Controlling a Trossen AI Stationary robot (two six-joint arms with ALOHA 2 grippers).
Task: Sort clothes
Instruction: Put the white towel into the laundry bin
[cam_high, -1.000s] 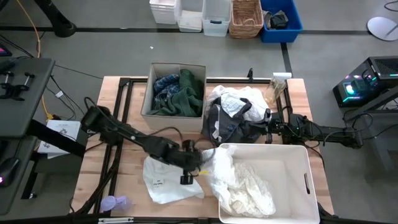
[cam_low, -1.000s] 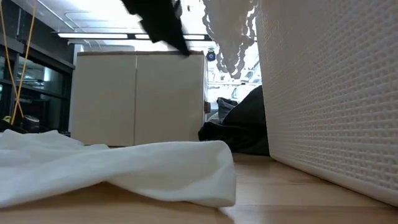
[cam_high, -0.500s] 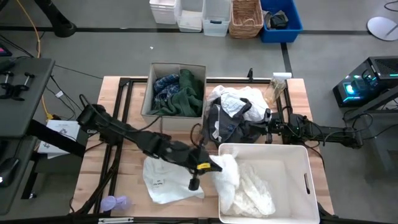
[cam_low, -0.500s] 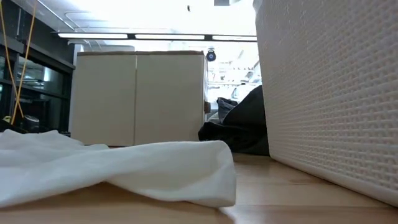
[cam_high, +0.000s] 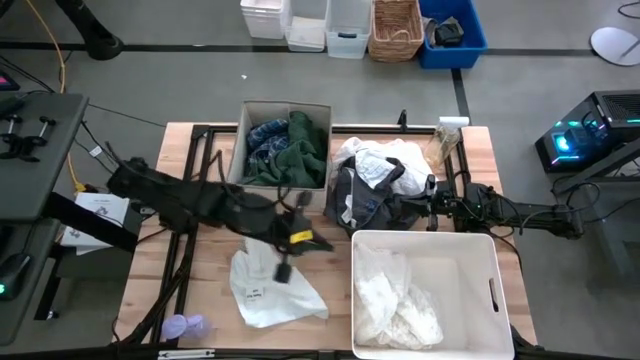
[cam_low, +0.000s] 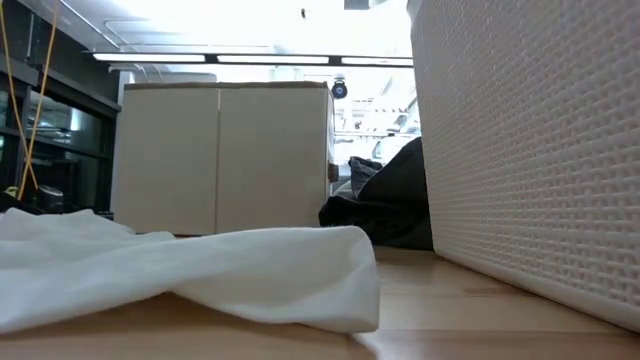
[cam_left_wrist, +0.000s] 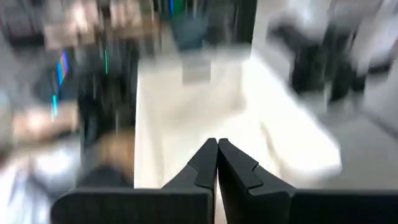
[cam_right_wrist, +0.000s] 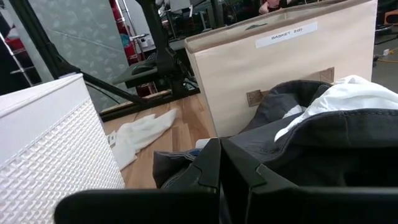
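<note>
Hovering over the near-left part of the tabletop (cam_high: 160, 280), the left hand (cam_high: 281, 270) is hanging shut and empty, its two fingers pressed together in the left wrist view, high above the far edge of a flat white garment (cam_high: 268, 290). That garment is lying directly under and slightly nearer than the hand, its long axis running from near to far, so the left arm is plainly the closer one for picking it up; the hand is needing to open before it can grip. A small lavender object (cam_high: 183, 326) is sitting at the near-left corner, apart from the cloth and not in the way. To the right, the white bin (cam_high: 495, 290) is holding white lacy pieces (cam_high: 395, 305), its tall wall standing just beside the garment. Farther back, the right hand (cam_high: 432, 215) is resting shut and empty against a heap of black-grey cloth (cam_high: 365, 205) with a white piece (cam_high: 385, 160) on top. Beyond the left hand, the beige box (cam_high: 285, 107) is holding the plaid shirt (cam_high: 268, 138) and the green garment (cam_high: 300, 160). Nothing is standing between the left hand and the flat garment.
</note>
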